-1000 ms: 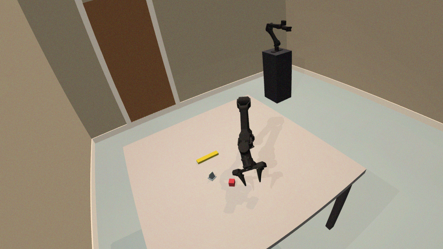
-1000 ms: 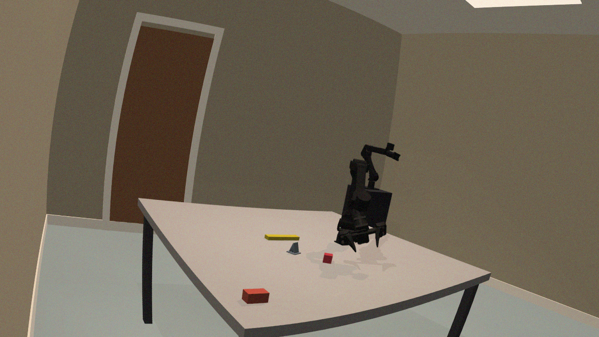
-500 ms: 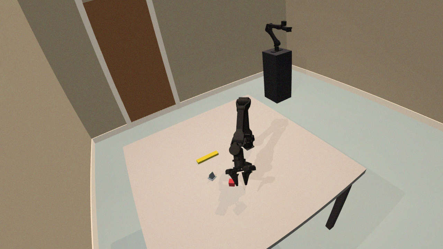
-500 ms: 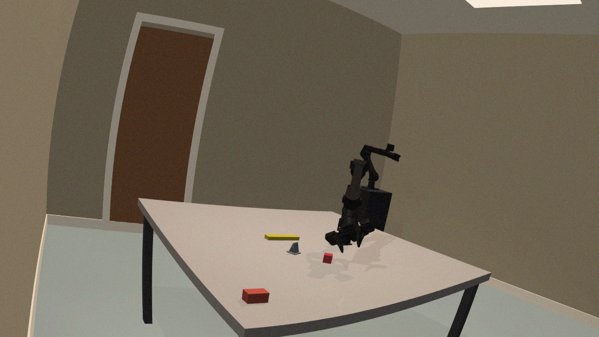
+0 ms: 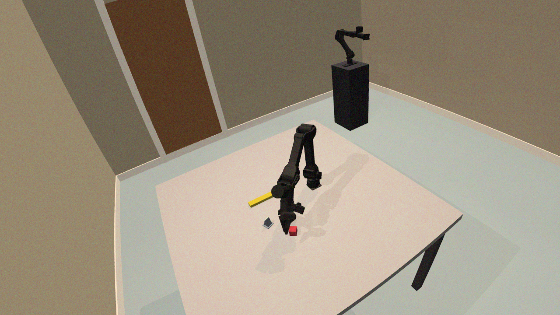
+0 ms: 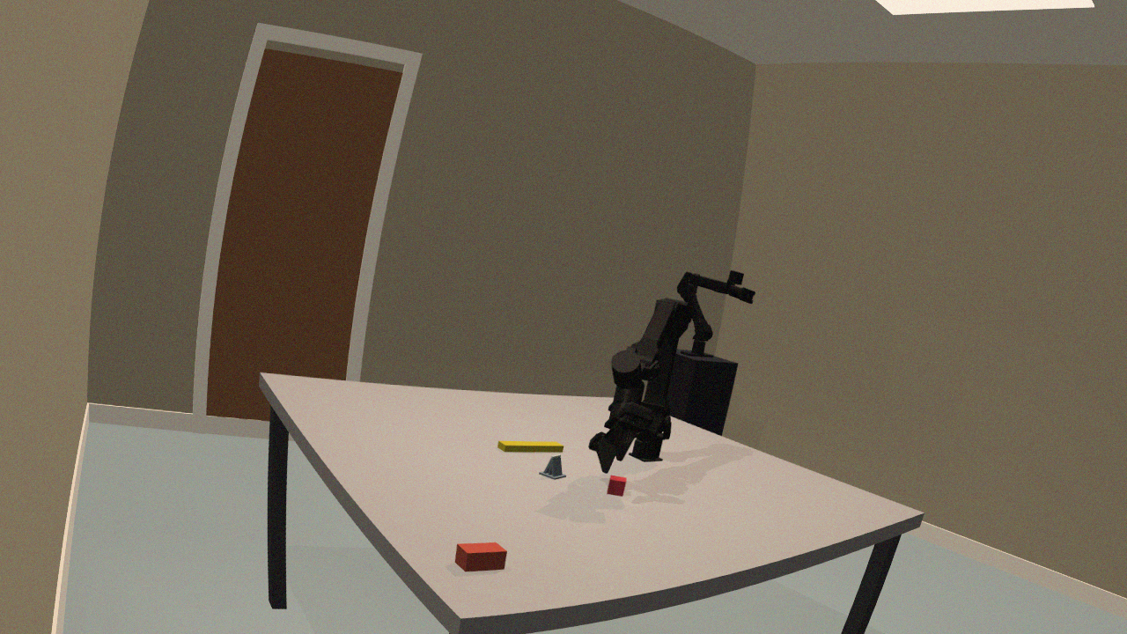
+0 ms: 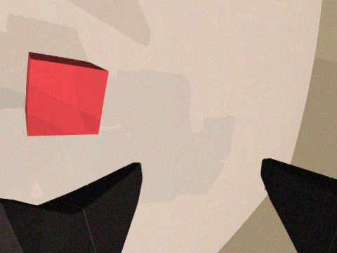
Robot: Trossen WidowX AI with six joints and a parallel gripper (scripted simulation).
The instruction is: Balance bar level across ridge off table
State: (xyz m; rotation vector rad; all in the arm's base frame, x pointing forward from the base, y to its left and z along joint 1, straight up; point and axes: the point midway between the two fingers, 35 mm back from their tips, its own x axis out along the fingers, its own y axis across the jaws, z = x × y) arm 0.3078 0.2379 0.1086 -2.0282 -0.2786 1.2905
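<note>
One table (image 6: 441,441), pale and broad on dark legs, under everything else. Next in size, one black pedestal (image 5: 351,96) off the far corner, on the floor, topped by a small second arm (image 5: 349,41). Then the working arm (image 5: 297,164), folded high at the elbow and bent down toward the table's middle, wrist pointing steeply downward. At its tip, the gripper (image 5: 287,229), jaws apart with only bare tabletop between them, gripping nothing; two dark fingers at the bottom of the wrist view, a wide gap between. Yellow bar (image 5: 260,200) flat on the table, behind and to the side of the gripper, well apart from the fingers, one end hidden behind the arm in the top view, whole in the exterior view (image 6: 529,446). Red block (image 6: 481,556) near the front edge of the table, far from the rest, out of the top view. Grey ridge (image 5: 267,223), a small wedge, upright on the table between bar and gripper, near the bar but not touching it, nothing on top. Smallest, red cube (image 5: 292,230), just beside the fingertips in the top view, off to the upper left in the wrist view (image 7: 63,95), outside the gap; contact with the gripper not clear.
</note>
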